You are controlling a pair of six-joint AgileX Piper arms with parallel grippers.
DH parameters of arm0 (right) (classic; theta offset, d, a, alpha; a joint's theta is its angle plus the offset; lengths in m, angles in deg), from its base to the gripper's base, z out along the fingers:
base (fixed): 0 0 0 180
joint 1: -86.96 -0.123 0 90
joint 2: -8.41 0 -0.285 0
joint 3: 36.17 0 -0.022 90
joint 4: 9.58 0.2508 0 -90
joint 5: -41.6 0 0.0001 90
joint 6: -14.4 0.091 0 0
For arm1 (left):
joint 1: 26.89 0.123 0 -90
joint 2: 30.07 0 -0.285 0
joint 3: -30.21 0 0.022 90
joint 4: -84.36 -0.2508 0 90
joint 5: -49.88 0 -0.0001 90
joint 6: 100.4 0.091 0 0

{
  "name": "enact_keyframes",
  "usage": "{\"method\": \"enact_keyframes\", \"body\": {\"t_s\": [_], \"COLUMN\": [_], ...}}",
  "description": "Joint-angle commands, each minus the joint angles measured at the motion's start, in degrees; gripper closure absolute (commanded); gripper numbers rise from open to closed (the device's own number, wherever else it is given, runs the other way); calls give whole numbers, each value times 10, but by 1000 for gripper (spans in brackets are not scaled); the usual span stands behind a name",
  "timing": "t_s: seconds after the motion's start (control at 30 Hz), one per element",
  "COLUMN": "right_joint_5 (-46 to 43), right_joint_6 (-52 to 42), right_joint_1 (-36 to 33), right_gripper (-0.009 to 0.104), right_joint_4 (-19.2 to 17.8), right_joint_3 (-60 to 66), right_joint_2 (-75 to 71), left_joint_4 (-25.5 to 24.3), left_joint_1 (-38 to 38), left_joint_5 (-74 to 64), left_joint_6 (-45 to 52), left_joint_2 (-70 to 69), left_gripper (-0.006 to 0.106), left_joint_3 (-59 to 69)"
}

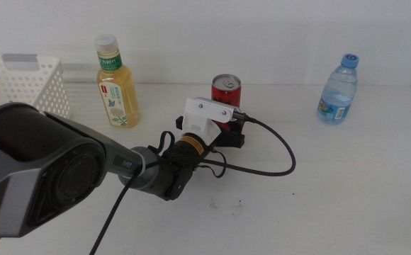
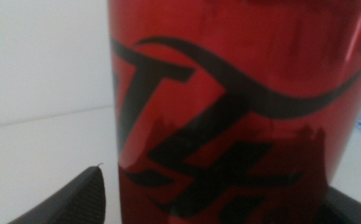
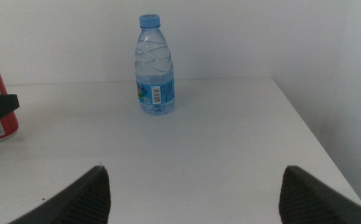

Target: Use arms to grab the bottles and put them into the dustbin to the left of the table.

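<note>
Three drinks are sitting upright on the white counter [image 1: 347, 177] right now. The yellow tea bottle [image 1: 117, 85] is standing toward the back left, just beside the white perforated dustbin [image 1: 21, 88] at the left edge. The red can [image 1: 226, 95] is sitting around the middle back, and the clear water bottle [image 1: 338, 90] with the blue cap is standing well apart on the right.

The left arm is reaching in from the left and its left gripper [image 1: 228, 133] is sitting right at the base of the can. In the left wrist view the can is filling almost the whole frame, with a dark jaw showing on each side of it. The jaws are straddling the can, but they're just sitting loose around it.

The right gripper [image 3: 193, 190] is hanging back over the counter with its jaws spread wide, grasping nothing, facing the water bottle.
</note>
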Motion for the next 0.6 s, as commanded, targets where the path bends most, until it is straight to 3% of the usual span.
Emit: {"method": "enact_keyframes", "body": {"t_s": [0.0,0.17,0.3,0.37,0.57], "right_joint_5": [-6,-6,-6,-6,-6], "right_joint_6": [-5,-5,-5,-5,-5], "right_joint_1": [5,5,5,5,5], "right_gripper": [18,18,18,18,18], "right_joint_4": [-3,-3,-3,-3,-3], "right_joint_3": [2,2,2,2,2], "right_joint_2": [-2,-2,-2,-2,-2], "left_joint_4": [9,17,20,11,6], "left_joint_1": [2,2,2,2,2], "left_joint_5": [3,-2,-11,-12,-14], "left_joint_6": [-1,-1,14,22,31], "left_joint_2": [0,0,1,1,-4], "left_gripper": [7,7,16,26,71], "left_joint_3": [-6,-13,-14,-14,-13]}}
